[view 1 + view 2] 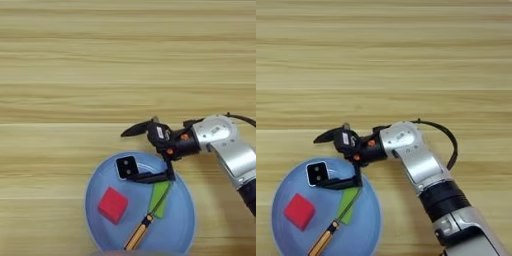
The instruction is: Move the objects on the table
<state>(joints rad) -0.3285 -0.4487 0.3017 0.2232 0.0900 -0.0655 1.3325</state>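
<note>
**Open gripper poised over a crowded plate**

A light-blue plate (97, 220) sits at the near edge of the table (100, 65), a little right of the middle, with its near rim cut off by the view. All four small objects lie on it. The black-and-white cube (126, 166) is near the plate's far rim. The red cube (112, 205) is toward its left side, apart from the others. The green bar (159, 198) is right of centre, and the orange-brown stick (142, 230) lies slantwise with its dark tip over the bar's edge.

The right gripper (136, 152) reaches in from the right over the plate's far rim, its jaws wide apart. One finger points out over bare table beyond the rim; the other lies low beside the black-and-white cube, touching it or nearly so. Nothing is held.

The risks, as I judge them:
- The low finger could push the small cube sideways instead of gripping it, since the other finger is well off it.
- That finger also runs close to the bar's far end, so a sweep could drag the bar and the stick with it.
- Pressing on the rim could tip or slide the plate.
</note>
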